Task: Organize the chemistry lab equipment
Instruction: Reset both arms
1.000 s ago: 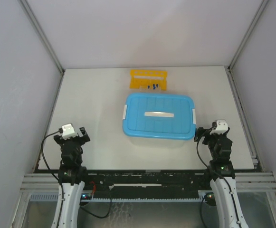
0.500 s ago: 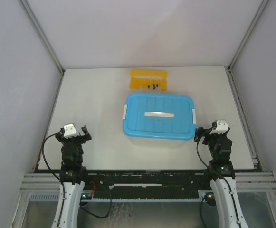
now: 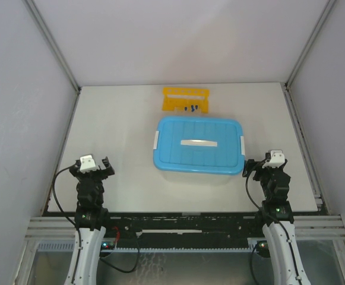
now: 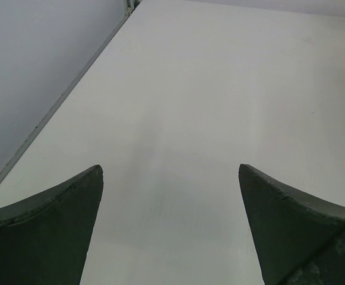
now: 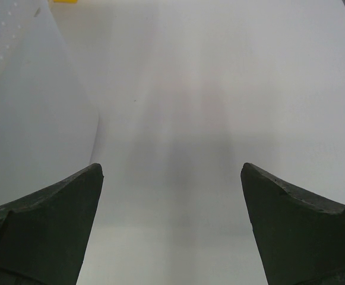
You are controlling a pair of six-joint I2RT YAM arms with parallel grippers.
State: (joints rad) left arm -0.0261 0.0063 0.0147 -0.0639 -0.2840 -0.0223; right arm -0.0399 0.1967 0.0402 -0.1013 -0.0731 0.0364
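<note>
Both pincers, left (image 3: 105,164) and right (image 3: 253,166), stand apart and hold nothing, the blue lid (image 3: 198,145) sits on its tub, and I judge the organizing finished.

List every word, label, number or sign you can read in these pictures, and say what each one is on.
No readable text in any view.
Blue lid: a pale raised strip at its centre, no lettering visible.
Yellow tube rack: no markings legible; too small to tell.
Left gripper and right gripper: plain dark fingers, no labels.
</note>
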